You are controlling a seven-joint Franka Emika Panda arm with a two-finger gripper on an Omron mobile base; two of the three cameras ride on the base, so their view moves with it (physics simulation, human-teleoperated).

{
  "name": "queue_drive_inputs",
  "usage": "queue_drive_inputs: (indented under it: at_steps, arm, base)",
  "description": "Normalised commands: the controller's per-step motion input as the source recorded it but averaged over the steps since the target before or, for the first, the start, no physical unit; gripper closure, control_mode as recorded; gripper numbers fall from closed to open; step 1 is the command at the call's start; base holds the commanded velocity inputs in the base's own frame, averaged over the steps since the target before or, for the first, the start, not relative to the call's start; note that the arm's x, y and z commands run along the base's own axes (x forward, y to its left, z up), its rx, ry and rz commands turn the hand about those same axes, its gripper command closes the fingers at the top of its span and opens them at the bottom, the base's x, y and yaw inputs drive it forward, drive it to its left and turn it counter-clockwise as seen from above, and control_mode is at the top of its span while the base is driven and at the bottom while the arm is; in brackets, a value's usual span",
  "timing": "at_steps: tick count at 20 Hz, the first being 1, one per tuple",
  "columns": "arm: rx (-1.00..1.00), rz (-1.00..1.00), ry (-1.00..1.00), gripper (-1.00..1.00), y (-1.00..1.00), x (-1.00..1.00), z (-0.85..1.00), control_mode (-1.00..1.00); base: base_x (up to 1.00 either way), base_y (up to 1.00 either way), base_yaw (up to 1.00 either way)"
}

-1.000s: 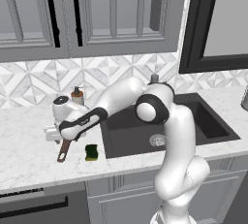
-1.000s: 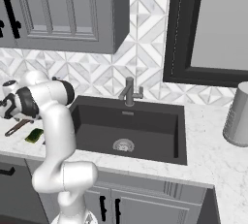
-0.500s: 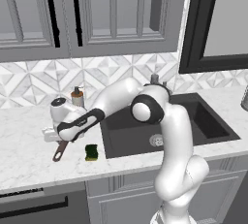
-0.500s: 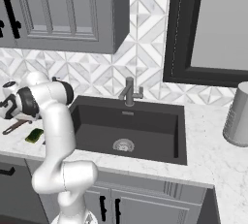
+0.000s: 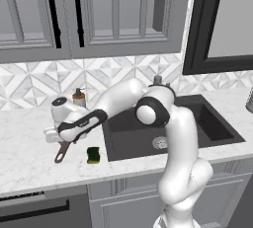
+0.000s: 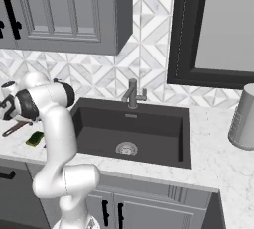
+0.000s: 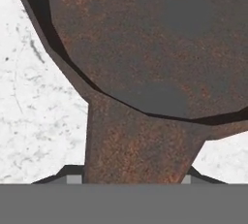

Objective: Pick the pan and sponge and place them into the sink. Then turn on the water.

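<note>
The reddish-brown pan (image 7: 145, 39) lies on the white marble counter left of the sink (image 5: 129, 134). Its handle (image 5: 62, 152) sticks out toward the counter's front edge below my hand, and the bowl is hidden under the hand in both base views. My gripper (image 7: 131, 177) is shut on the pan's handle just behind the bowl, with a fingertip pressed against each side. The handle (image 6: 15, 127) also pokes out beside the hand from the right. The green and yellow sponge (image 5: 93, 155) (image 6: 34, 138) lies just right of the handle, apart from it. The sink (image 6: 149, 129) holds no water, and no stream runs from the faucet (image 6: 131, 93).
A small soap bottle (image 5: 78, 97) stands against the backsplash behind my hand. A grey canister (image 6: 243, 116) stands on the counter right of the sink. Grey wall cabinets hang above the counter, and a dark window frame sits over the sink.
The jaws have closed from wide open onto the pan's handle. The hand has risen a little from the counter. The pan's handle has shifted left; the sponge lies where it was.
</note>
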Motion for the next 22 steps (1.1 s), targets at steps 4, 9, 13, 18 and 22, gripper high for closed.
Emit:
queue_drive_inputs:
  at_steps: [4, 9, 13, 18, 22]
  arm:
    - [0.0, -0.23, 0.0, 1.0, -0.41, 0.0, 0.45, -1.0]
    - [0.0, -0.32, 0.0, 1.0, -0.66, 0.0, 0.12, -1.0]
    - [0.0, -0.38, 0.07, 1.0, -0.97, 0.29, 0.0, -1.0]
    - [0.0, -0.4, 0.16, 1.0, -1.0, 0.38, 0.0, -1.0]
    - [0.0, -0.38, 0.12, 1.0, -1.0, 0.3, -0.01, -1.0]
  base:
    - [0.0, 0.0, 0.0]
    - [0.0, 0.0, 0.0]
    - [0.0, 0.0, 0.0]
    - [0.0, 0.0, 0.0]
    - [0.0, 0.0, 0.0]
